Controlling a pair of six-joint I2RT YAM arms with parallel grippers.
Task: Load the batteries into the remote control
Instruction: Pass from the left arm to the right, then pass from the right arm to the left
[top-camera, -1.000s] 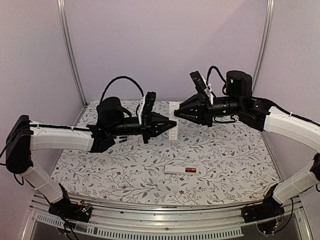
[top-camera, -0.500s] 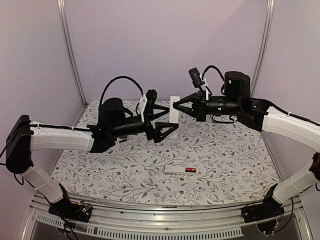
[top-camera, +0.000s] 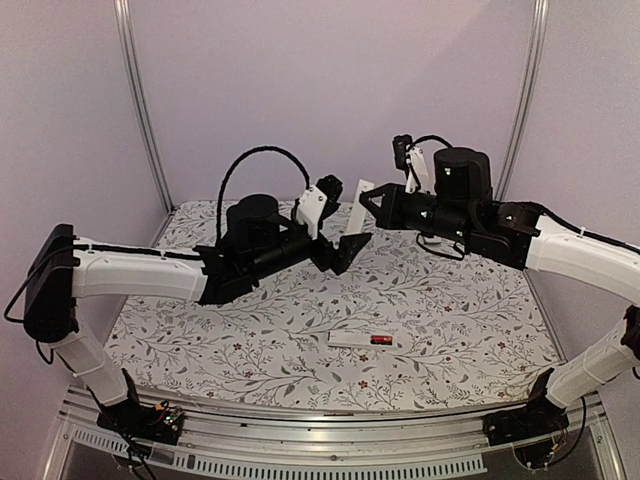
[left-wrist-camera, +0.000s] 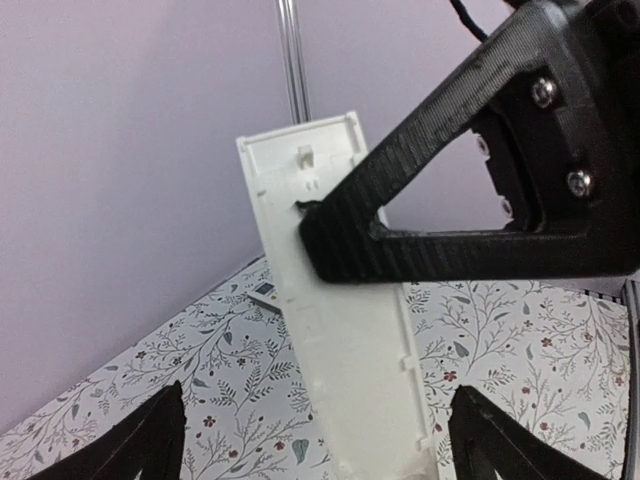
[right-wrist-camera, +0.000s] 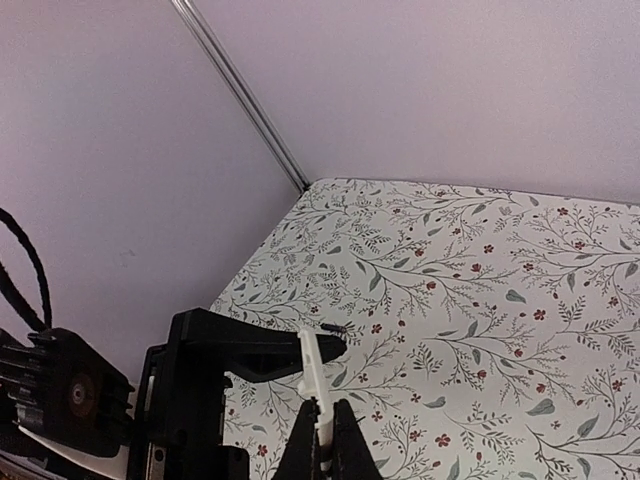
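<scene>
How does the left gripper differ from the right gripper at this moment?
The left gripper is open and holds nothing; the right gripper is shut on the long white plastic cover of the remote control. The left gripper points toward the right side, the right gripper toward the left. Both are black and raised above the floral-patterned table.

Stretching wide as a tabletop (top-camera: 450, 320) covered in a pale print of grey leaves and small red flowers. Bearing a flat white strip (top-camera: 352, 340) near the front middle, lying crosswise. Carrying a red and black battery (top-camera: 381, 340) at that strip's right end, touching it. Holding a small dark slim piece (right-wrist-camera: 335, 326) toward the left wall, too small to name.
</scene>
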